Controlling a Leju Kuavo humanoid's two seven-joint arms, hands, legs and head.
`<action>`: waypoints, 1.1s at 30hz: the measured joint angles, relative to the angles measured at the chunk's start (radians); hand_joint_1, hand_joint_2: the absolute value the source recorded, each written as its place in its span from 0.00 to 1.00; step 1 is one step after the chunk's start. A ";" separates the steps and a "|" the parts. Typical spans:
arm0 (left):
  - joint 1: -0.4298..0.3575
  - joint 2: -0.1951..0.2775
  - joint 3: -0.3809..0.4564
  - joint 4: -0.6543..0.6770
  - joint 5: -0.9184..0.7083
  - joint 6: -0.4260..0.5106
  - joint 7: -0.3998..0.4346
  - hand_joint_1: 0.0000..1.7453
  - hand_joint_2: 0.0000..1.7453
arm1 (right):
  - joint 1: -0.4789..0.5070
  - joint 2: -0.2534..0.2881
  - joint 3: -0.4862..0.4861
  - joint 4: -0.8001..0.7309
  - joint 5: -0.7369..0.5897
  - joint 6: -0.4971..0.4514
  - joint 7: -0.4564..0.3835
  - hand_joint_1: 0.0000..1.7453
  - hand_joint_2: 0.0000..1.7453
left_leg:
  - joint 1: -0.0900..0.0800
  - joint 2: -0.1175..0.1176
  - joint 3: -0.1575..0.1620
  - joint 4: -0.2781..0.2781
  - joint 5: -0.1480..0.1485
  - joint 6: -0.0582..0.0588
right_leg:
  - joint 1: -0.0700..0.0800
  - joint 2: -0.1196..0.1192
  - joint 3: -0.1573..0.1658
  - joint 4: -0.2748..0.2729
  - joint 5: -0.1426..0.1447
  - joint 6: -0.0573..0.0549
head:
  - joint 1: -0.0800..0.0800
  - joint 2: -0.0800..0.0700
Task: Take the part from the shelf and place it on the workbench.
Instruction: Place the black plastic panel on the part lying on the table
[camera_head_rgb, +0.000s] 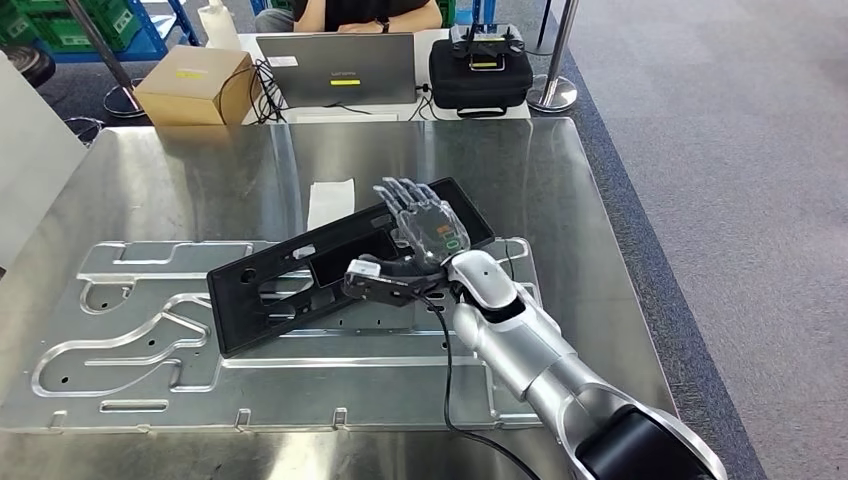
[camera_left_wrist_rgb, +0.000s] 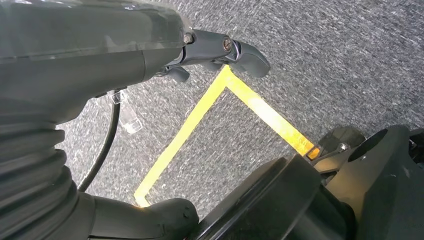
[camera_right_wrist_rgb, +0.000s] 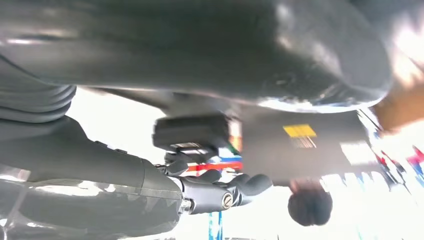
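The right arm, silver, reaches in from the lower right over a steel workbench. Its right hand is above a long black part, fingers stretched out, not holding it. The part lies slantwise, partly on a grey metal plate on the bench. A white paper sits just beyond it. Farther off stand a box, a laptop and a black case, with a person seated behind. The left hand hangs over grey carpet marked with yellow tape, fingers open, holding nothing.
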 joint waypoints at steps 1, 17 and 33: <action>0.001 0.000 0.003 0.000 0.001 0.001 -0.001 0.00 1.00 | 0.000 -0.004 -0.007 -0.050 -0.048 0.013 -0.009 0.00 0.00 | 0.000 0.000 0.000 0.000 0.000 0.000 | 0.000 0.000 0.000 0.000 0.000 0.000 | 0.000 0.000; 0.005 0.000 0.028 0.000 -0.005 0.007 -0.024 0.00 1.00 | 0.048 -0.048 -0.064 -0.302 -0.311 0.023 -0.072 0.00 0.00 | 0.000 -0.001 -0.001 0.000 0.000 0.000 | 0.000 -0.001 0.000 -0.001 0.000 0.000 | 0.000 0.000; 0.006 0.008 0.076 -0.001 0.038 -0.017 -0.047 0.00 0.00 | 0.146 -0.067 -0.081 -0.334 -0.344 -0.024 -0.119 0.00 0.00 | -0.004 -0.003 -0.001 0.000 0.000 0.000 | -0.004 -0.003 0.000 -0.001 -0.001 0.005 | 0.000 0.000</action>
